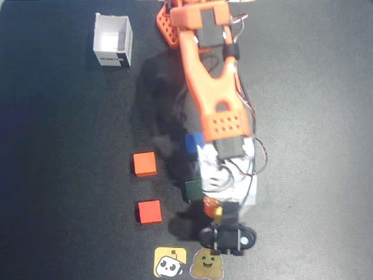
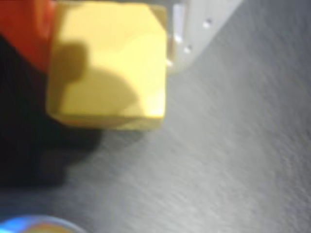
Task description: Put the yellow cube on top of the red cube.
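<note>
Slippage is my worry: my gripper (image 2: 104,29) looks clamped on the yellow cube (image 2: 107,68), held just off the worktop (image 1: 303,116), and a loose grip could tilt it before stacking. In the overhead view, the red cube (image 1: 149,212) sits at nine o'clock from my gripper. I count one each: red, orange (image 1: 144,164), blue (image 1: 194,143), green (image 1: 193,190), yellow.

The yellow cube (image 2: 109,65), upper left of the wrist view, is looking matt and smooth; the table (image 2: 233,160) is showing a dark, finely brushed grain; in the overhead view the arm (image 1: 213,87) is looking like orange plastic; the white box (image 1: 112,41), upper left, is looking like matt card; the red cube (image 1: 149,212) is looking matt.
</note>
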Robot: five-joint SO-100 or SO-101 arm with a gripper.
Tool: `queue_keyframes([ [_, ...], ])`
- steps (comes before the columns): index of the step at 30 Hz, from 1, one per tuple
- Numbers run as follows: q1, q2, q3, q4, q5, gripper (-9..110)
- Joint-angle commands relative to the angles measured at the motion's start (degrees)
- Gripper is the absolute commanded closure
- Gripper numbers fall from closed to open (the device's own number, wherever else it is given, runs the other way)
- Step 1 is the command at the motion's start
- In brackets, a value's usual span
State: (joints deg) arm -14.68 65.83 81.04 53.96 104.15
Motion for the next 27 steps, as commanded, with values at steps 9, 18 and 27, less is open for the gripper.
queue_keyframes([
  [9, 10.20, 14.15, -0.53, 12.13, -13.01, 95],
  [18, 19.16, 15.29, -0.62, 16.08, -22.76, 95],
  [27, 22.24, 13.10, -1.14, 16.00, -23.73, 95],
])
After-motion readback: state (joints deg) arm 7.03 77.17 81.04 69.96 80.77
